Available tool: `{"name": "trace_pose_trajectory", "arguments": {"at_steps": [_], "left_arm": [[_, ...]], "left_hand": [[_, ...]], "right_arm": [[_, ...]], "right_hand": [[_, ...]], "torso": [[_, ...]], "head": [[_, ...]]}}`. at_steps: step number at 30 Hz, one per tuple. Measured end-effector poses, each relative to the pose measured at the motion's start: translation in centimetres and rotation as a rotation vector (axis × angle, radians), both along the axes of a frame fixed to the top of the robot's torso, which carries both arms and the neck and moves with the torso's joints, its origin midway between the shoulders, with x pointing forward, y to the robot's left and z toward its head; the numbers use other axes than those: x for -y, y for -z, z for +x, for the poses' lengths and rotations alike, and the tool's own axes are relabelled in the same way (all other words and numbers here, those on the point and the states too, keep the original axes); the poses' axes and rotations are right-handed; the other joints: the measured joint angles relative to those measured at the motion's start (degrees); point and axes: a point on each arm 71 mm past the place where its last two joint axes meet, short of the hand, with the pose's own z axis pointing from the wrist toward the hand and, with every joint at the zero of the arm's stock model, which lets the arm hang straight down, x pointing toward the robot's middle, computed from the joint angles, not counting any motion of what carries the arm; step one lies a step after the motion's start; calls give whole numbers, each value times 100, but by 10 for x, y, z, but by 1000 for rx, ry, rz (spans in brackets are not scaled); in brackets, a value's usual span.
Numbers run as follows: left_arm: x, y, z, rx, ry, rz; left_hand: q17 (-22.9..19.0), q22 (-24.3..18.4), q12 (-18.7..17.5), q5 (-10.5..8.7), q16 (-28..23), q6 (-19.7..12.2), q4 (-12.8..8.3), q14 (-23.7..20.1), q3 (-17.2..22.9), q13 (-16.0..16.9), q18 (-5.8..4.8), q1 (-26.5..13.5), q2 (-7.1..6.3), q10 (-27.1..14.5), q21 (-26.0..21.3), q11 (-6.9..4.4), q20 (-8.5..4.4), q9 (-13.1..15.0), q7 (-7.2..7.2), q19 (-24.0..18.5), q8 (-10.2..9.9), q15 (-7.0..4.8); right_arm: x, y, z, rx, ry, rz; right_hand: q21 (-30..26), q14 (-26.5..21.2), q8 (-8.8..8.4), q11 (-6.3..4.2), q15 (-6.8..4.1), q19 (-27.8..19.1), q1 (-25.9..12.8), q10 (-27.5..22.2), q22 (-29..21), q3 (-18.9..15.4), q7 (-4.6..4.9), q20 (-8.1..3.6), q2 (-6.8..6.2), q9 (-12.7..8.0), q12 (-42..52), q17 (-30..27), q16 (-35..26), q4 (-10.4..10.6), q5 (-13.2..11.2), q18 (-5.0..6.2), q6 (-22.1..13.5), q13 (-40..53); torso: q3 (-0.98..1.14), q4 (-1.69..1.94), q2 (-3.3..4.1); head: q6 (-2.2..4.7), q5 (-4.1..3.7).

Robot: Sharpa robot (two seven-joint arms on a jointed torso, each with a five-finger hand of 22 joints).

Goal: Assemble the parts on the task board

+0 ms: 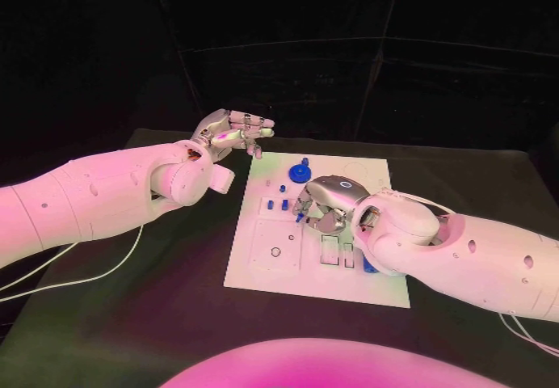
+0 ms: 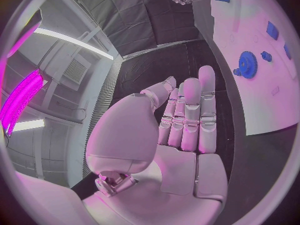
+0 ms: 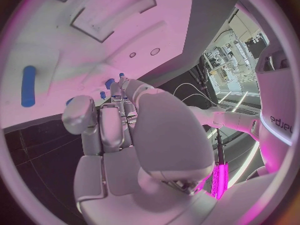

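The white task board (image 1: 279,271) lies mid-table. A blue gear (image 1: 300,174) (image 2: 247,64) sits near its far edge, with small blue parts (image 1: 277,205) standing beside it. My right hand (image 1: 327,204) (image 3: 119,130) hovers low over the board's middle, fingers curled down. Small blue parts (image 3: 109,83) show at its fingertips; whether they are pinched or just stand there is hidden. A long blue part (image 3: 27,86) lies on the board (image 3: 75,50) apart from that hand. My left hand (image 1: 235,129) (image 2: 187,120) is raised past the board's far left corner, fingers straight, palm bare.
Another blue part (image 1: 368,265) peeks out under my right forearm at the board's right edge. Rectangular recesses (image 1: 340,257) (image 3: 106,15) and small holes (image 3: 154,51) mark the board. Black table (image 1: 140,323) surrounds it; a white cable (image 1: 70,279) trails at the left.
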Motion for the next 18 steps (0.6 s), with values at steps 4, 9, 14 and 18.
{"name": "trace_pose_trajectory", "arguments": {"at_steps": [4,9,14,18], "left_arm": [[1,0,0,0,1,0],[1,0,0,0,2,-1],[2,0,0,0,3,-1],[2,0,0,0,3,-1]], "left_hand": [[0,0,0,0,0,0,0,0,0,1,0,0,0,0,-10,0,0,0,0,0,0,0],[-7,-7,23,0,0,0,0,0,0,6,0,0,0,0,-23,0,0,0,0,0,22,0],[-7,-7,23,0,0,0,0,0,0,6,0,0,0,0,-23,0,0,0,0,0,22,0],[-7,-7,23,0,0,0,0,0,0,6,0,0,0,0,-23,0,0,0,0,0,22,0]], "right_arm": [[-5,7,-3,-16,-12,-2],[-10,12,-6,-27,-26,-4],[-12,15,-7,-33,-33,-12],[-12,17,-7,-36,-37,-20]], "right_hand": [[0,0,-1,0,0,0,-31,0,0,0,-6,0,-14,-1,0,0,0,0,0,0,-7,-1],[0,0,-1,0,0,0,-30,0,0,0,-7,0,-14,-2,0,0,0,0,0,0,-8,-1],[0,0,-6,0,0,0,-46,0,6,0,-8,0,1,-4,0,0,0,0,0,0,-9,-1],[0,0,-6,0,0,0,-90,0,6,0,-8,0,-13,-1,0,0,0,-1,0,1,-9,-1]], "torso": [[1,-4,-1],[1,-4,-2],[0,-4,-3],[-1,-4,-4]], "head": [[-24,18],[-32,21],[-45,38],[-60,47]]}}
